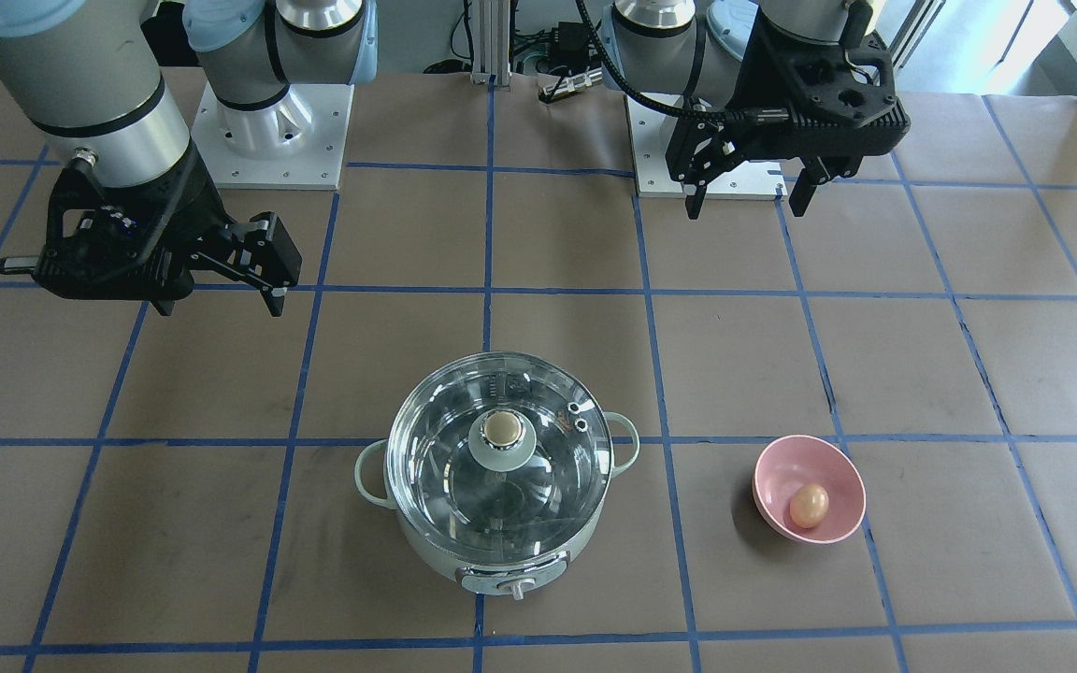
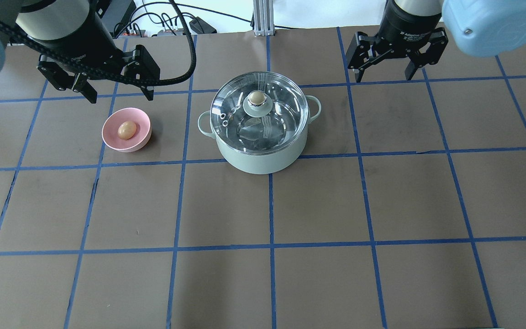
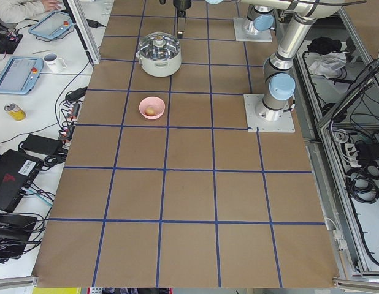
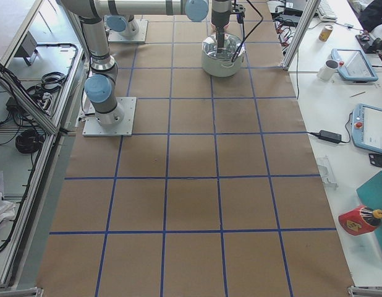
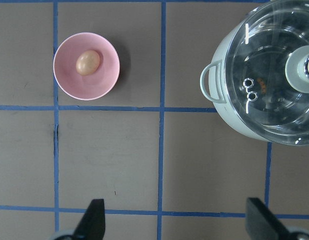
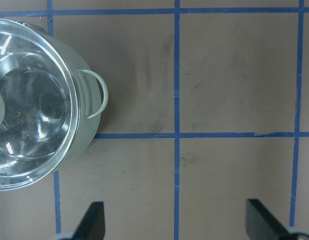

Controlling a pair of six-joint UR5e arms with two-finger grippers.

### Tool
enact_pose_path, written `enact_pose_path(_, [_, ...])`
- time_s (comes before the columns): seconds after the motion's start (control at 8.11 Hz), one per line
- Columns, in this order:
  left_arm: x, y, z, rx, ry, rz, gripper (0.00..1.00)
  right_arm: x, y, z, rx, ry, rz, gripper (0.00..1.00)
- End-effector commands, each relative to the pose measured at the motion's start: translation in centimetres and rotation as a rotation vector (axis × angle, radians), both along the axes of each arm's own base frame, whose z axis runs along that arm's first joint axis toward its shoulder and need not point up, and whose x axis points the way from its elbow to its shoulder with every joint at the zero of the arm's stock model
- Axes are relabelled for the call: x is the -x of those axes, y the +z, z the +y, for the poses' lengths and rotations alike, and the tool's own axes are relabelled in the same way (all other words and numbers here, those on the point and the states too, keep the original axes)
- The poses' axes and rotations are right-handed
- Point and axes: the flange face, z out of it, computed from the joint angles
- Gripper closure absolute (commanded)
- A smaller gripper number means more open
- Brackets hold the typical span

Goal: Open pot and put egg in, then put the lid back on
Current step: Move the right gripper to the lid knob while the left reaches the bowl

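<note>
The pale-green pot [image 2: 263, 157] stands at mid table with the glass lid [image 2: 283, 116] shut on it, tan knob [image 2: 257, 97] on top. The egg [image 2: 127, 130] lies in a pink bowl [image 2: 140, 137] to the pot's left. My left gripper [image 2: 121, 97] is open and empty, hovering above and behind the bowl; its wrist view shows the egg [image 5: 88, 62] and the lid [image 5: 274, 75]. My right gripper [image 2: 385, 77] is open and empty, above the table behind and right of the pot; its wrist view shows the pot's side handle [image 6: 97, 97].
The table is brown paper with a blue tape grid [image 2: 270, 205]. The two arm base plates [image 1: 272, 136] [image 1: 702, 150] sit at the robot's side. Tablets, a mug and cables lie off the table's far side in the side views [image 3: 51, 60].
</note>
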Motion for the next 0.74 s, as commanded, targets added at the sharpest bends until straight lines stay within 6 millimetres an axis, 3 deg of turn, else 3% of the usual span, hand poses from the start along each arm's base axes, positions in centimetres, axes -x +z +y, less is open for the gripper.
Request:
enact_pose_path(0.0, [-0.1,0.0,0.0,0.000,0.001,-0.003,0.00,0.0,0.7,0.5,0.009,0.004,0.000,0.00])
enact_pose_path(0.25, [-0.1,-0.1,0.0,-0.002,0.002,0.001,0.00,-0.3,1.0,0.6,0.024,0.010,0.001,0.00])
enact_pose_path(0.37, [-0.1,-0.5,-0.4,-0.010,-0.002,0.009,0.00,-1.5,0.6,0.1,0.024,-0.013,-0.018,0.00])
enact_pose_path(0.49, [-0.9,-1.0,-1.8,0.014,-0.032,0.007,0.00,-3.6,-0.7,-0.9,0.035,-0.030,-0.025,0.00])
enact_pose_path(0.62, [-2.3,-1.7,-3.6,0.044,-0.030,0.021,0.00,-7.1,-1.8,-1.4,0.060,-0.019,-0.031,0.00])
